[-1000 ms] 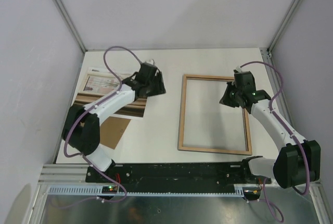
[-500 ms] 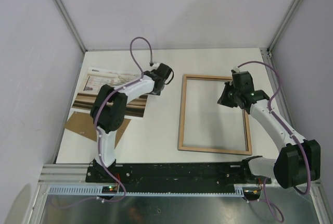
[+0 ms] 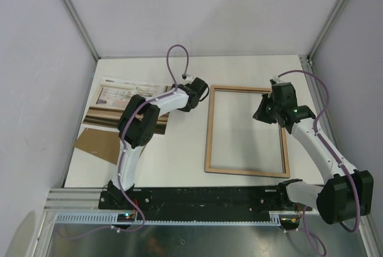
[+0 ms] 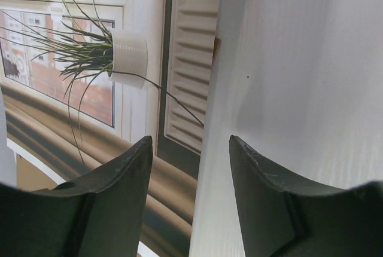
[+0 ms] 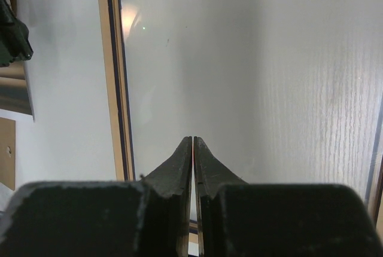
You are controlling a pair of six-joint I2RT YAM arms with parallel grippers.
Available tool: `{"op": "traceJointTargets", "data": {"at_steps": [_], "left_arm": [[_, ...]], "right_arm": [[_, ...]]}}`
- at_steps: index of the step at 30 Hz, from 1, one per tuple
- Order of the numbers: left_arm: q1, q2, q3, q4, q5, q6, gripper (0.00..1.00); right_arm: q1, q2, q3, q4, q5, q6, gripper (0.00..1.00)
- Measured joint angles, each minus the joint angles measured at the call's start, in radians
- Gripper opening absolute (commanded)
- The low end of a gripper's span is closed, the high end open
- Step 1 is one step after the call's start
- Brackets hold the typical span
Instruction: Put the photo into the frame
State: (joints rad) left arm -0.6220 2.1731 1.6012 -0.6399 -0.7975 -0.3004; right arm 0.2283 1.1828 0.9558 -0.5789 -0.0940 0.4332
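The photo [image 3: 116, 103], a print of a potted plant at a window with brown curtains, lies face up at the table's left. It also shows in the left wrist view [image 4: 102, 83]. My left gripper [image 3: 191, 97] is open and empty over the photo's right edge [image 4: 190, 140], one finger above the print and the other above bare table. The frame [image 3: 209, 137] lies wood side up at centre right. My right gripper [image 3: 264, 112] is shut on nothing [image 5: 193, 138], hovering inside the frame's opening near its right side; the frame's left rail [image 5: 112, 77] shows beyond it.
A brown cardboard backing board [image 3: 102, 143] lies partly under the photo at the near left. Grey walls and metal posts close in the table on three sides. The left arm's purple cable arcs above the table's back.
My left arm has lowered and turned its gripper near the photo's right edge. The right gripper has barely moved.
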Motion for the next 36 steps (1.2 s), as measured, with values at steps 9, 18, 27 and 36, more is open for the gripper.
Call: {"op": "traceJointTargets", "data": {"at_steps": [9,18,27,36], "left_arm": [[0.000,0.062,0.030,-0.002,-0.064,0.023,0.54],[0.000,0.100,0.056,-0.002,-0.130,0.040,0.53],[0.008,0.130,0.076,0.002,-0.168,0.050,0.46],[0.022,0.151,0.085,0.011,-0.167,0.051,0.22]], "right_arm": [[-0.010,-0.035,-0.002,-0.020,0.000,-0.008,0.09],[-0.018,-0.059,-0.010,-0.033,-0.001,-0.008,0.09],[-0.026,-0.065,-0.014,-0.037,-0.001,-0.012,0.09],[-0.032,-0.066,-0.029,-0.037,-0.003,-0.016,0.10]]}}
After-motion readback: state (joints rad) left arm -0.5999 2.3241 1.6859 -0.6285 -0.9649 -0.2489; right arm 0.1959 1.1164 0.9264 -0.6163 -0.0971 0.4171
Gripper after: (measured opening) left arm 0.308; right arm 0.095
